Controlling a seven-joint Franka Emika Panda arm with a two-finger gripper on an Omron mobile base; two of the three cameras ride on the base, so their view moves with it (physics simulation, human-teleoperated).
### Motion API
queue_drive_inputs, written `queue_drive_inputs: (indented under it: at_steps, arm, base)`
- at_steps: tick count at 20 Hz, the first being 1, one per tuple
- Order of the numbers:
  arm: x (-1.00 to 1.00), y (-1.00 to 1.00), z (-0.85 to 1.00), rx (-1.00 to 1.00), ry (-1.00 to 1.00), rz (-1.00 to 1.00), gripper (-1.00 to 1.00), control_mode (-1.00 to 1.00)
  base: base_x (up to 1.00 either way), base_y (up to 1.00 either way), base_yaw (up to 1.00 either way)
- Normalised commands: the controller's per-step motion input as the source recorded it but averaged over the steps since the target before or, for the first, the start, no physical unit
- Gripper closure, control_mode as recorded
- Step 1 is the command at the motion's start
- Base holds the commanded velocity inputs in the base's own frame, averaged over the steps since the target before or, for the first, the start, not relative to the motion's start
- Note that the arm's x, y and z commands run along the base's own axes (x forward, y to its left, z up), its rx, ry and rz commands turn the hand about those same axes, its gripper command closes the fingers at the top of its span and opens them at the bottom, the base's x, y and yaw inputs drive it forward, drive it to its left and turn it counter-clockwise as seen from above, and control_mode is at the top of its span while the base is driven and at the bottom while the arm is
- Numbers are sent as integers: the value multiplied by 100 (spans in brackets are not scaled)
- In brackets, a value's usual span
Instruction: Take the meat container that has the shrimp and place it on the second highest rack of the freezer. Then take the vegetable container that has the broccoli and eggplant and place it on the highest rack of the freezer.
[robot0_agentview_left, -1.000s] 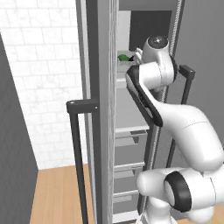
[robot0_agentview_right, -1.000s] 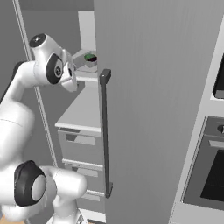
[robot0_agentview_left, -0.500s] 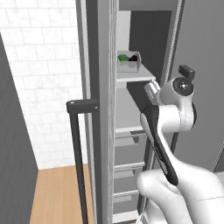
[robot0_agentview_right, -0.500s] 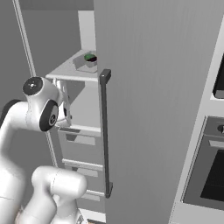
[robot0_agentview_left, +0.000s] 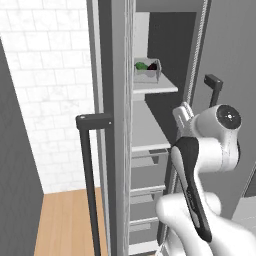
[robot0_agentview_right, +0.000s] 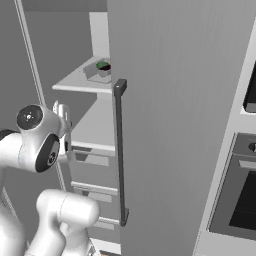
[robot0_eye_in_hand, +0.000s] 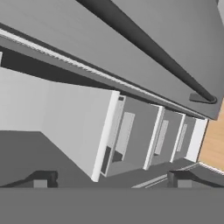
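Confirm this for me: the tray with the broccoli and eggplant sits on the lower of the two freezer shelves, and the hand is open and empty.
Not quite. The tray with the broccoli and eggplant sits on the upper shelf, not the lower one; the left base view shows it, with the lower shelf beneath. The rest holds: the hand is open and empty, as the hand view shows.

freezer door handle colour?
Black: the long vertical bar door handle on the grey freezer, clearest in the right base view.
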Motion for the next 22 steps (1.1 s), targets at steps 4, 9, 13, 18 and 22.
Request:
queue_drive_inputs:
  at_steps: [4, 9, 13, 18, 22]
  arm:
    - [-52, -30, 9, 2, 0, -12, -100, -100]
    - [-12, -14, 0, 1, 1, -4, -100, 100]
    - [0, 0, 0, 0, 0, 0, -100, 100]
    - [0, 0, 0, 0, 0, 0, -100, 100]
    - [0, 0, 0, 0, 0, 0, -100, 100]
  base:
    - [0, 0, 0]
    - [-22, -78, -11]
    - [-3, -100, -14]
    - [23, -100, -6]
    - [21, -100, 4]
